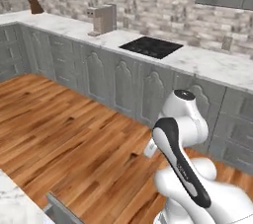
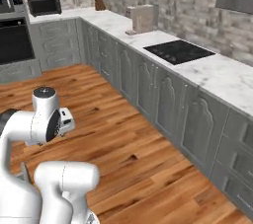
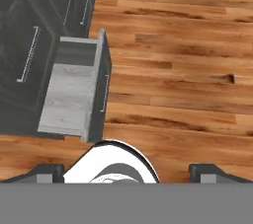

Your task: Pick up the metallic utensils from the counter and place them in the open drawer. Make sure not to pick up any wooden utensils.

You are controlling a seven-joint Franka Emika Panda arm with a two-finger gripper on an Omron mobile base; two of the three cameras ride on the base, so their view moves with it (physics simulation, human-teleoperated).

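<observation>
Your claw (image 3: 126, 171) stands with its tips wide apart at the bottom of the hand view, one dark tip (image 3: 47, 171) at lower left and the other at lower right, with nothing between them but your own white base and floor. It looks down on the wooden floor (image 3: 183, 70), which takes up the right and upper part of that view.

The open drawer (image 3: 66, 94) sits in the left half of the hand view, pulled out from the dark grey cabinet front (image 3: 24, 45). Its pale marbled bottom is bare, and its plain grey front (image 3: 99, 85) runs down its right side next to the floor.

In the left base view, you can see a corner of the white marble worktop (image 1: 12, 201) at lower left, with the grey drawer edge (image 1: 62, 210) just beside it. The arm (image 1: 183, 164) rises at lower right. Along the far wall runs another counter (image 1: 207, 62) with a black cooktop (image 1: 150, 46).
</observation>
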